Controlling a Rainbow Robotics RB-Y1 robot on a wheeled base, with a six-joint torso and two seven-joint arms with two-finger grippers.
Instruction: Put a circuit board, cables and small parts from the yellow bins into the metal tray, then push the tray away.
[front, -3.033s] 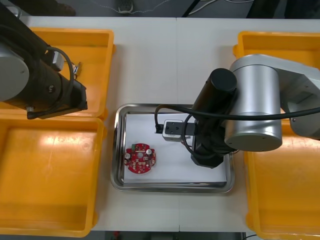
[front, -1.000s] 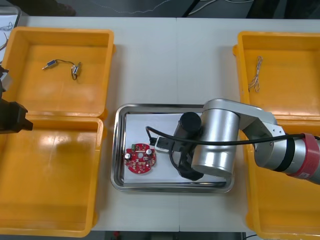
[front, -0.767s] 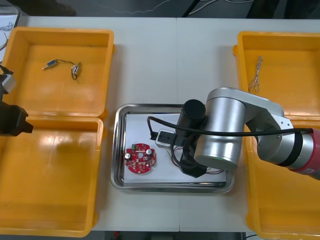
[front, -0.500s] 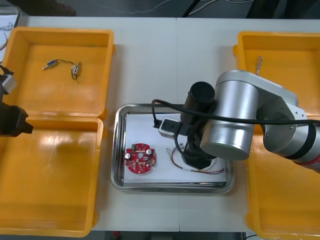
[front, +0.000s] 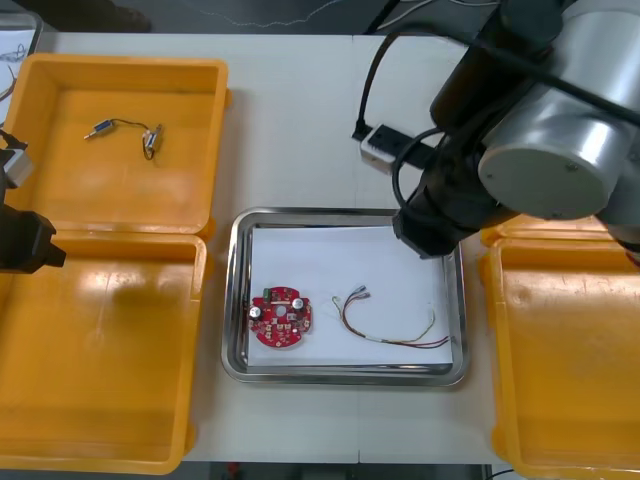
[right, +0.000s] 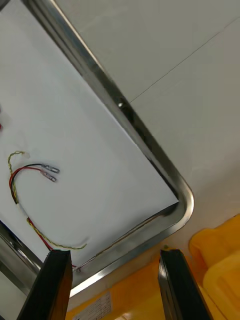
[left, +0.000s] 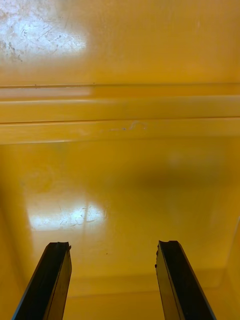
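The metal tray (front: 232, 300), white inside, sits mid-table. In it lie a round red circuit board (front: 281, 317) and, to the board's right, a red and yellow cable (front: 385, 325). My right arm (front: 555, 130) hangs above the tray's far right corner. In its wrist view the right gripper (right: 115, 280) is open and holds nothing, above the tray rim (right: 150, 155), with the cable (right: 25, 200) lying free beyond one finger. My left gripper (left: 115, 280) is open and holds nothing over the floor of a yellow bin (left: 120, 175) at the table's left edge.
The far left bin (front: 200, 70) holds a black cable with small metal parts (front: 130, 132). The near left bin (front: 100, 350) and near right bin (front: 570, 360) look bare. A bin corner (right: 220, 250) lies close to the right fingers.
My right arm has risen from the tray and swung to the far right, leaving the red and yellow cable lying in the tray. The left arm has moved to the left.
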